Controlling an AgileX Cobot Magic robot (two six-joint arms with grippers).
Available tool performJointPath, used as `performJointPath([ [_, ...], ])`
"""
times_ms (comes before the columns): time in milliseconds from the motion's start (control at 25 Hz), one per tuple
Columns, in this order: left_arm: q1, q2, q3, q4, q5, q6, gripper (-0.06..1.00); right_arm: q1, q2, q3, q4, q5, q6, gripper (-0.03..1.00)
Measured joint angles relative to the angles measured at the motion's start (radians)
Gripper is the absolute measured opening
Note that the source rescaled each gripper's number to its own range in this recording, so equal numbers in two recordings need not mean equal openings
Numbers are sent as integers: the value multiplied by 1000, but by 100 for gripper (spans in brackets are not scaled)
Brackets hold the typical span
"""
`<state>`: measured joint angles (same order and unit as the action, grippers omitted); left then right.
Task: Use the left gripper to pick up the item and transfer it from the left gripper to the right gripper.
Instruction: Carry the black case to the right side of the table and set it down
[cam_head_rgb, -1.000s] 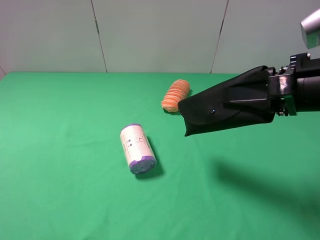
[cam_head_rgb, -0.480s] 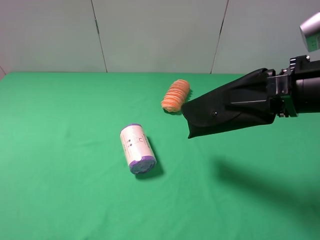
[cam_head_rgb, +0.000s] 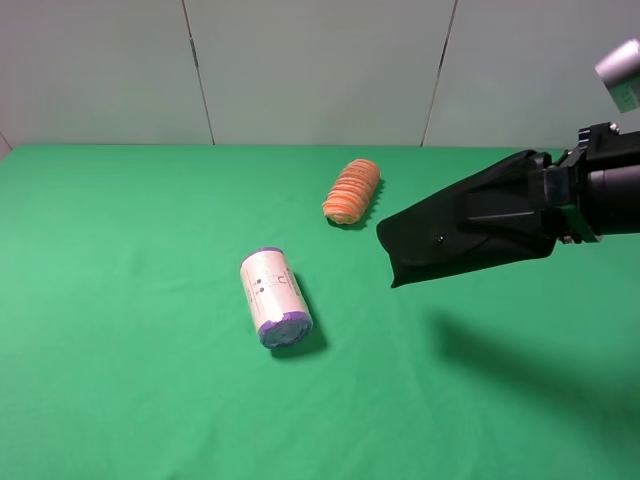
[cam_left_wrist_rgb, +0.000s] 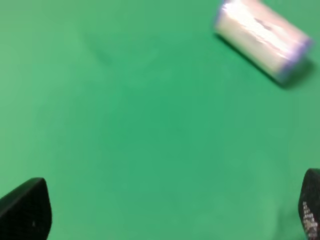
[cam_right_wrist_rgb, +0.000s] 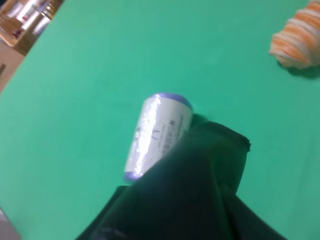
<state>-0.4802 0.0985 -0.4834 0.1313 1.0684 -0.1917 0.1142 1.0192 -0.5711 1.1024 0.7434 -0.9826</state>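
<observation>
The black soft case hangs in the air at the right, above the green cloth, flap end pointing left. My right gripper is shut on its right part and holds it roughly level. In the right wrist view the case fills the lower part and hides the fingers. My left gripper is out of the exterior high view. In the left wrist view its two black fingertips stand far apart over bare cloth, open and empty.
A white roll with purple ends lies on the green table left of centre; it also shows in the left wrist view and the right wrist view. A ribbed orange oblong object lies near the back.
My right gripper has drawn the black case to the right and slightly down. The roll and the orange object have not moved.
</observation>
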Motion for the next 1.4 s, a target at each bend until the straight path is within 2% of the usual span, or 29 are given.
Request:
performJointPath([
  [240,301,0,0,0,-2,0,100,0,0,0,-33,-42,21,0],
  [280,337,0,0,0,-2,0,100,0,0,0,-35,-48,24,0],
  [320,337,0,0,0,-2,0,100,0,0,0,-40,-53,25,0],
  [400,417,0,0,0,-2,0,100,0,0,0,-49,-56,25,0],
  [440,482,0,0,0,-2,0,100,0,0,0,-54,-56,25,0],
  [520,536,0,0,0,-2,0,100,0,0,0,-65,-61,26,0],
  [760,613,-75,0,0,-2,0,100,0,0,0,-75,-93,27,0],
  [920,648,-103,0,0,-2,0,100,0,0,0,-77,-150,27,0],
  [1400,657,-105,0,0,-2,0,100,0,12,0,-174,-380,28,0],
])
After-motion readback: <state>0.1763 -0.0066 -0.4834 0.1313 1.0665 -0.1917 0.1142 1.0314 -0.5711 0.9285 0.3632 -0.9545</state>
